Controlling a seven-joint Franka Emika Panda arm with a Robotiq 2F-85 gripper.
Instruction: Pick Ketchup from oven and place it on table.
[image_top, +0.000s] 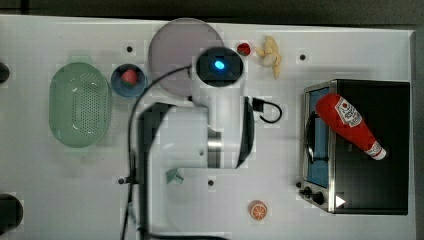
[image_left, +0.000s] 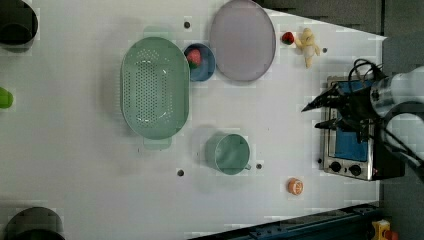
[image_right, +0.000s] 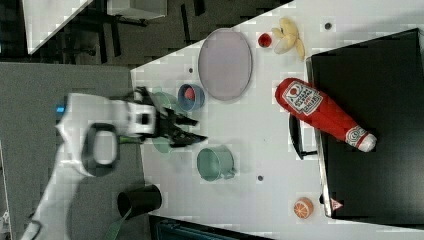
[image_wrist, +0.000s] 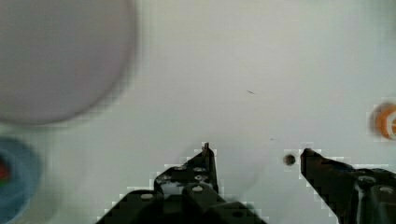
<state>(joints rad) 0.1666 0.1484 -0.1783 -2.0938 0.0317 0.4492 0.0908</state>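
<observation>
The Ketchup (image_top: 347, 124), a red squeeze bottle with a white cap, lies tilted on the black top of the oven (image_top: 380, 190). In the right view the Ketchup (image_right: 320, 112) has its cap pointing away from the plate. My gripper (image_wrist: 256, 149) is open, with only the bare white table (image_wrist: 261, 70) between its fingers. It hangs above the table (image_top: 280, 165), well apart from the bottle. In the left view the gripper (image_left: 310, 117) is seen just in front of the oven (image_left: 350, 165). In the right view the gripper (image_right: 200, 129) is far to the left of the oven (image_right: 380, 90).
On the table are a purple plate (image_top: 175, 50), a green colander (image_top: 80, 105), a blue bowl (image_top: 128, 80) holding a strawberry, a loose strawberry (image_top: 244, 49), a banana (image_top: 270, 55), an orange slice (image_top: 258, 210) and a green cup (image_left: 227, 153). The arm covers the middle in the top view.
</observation>
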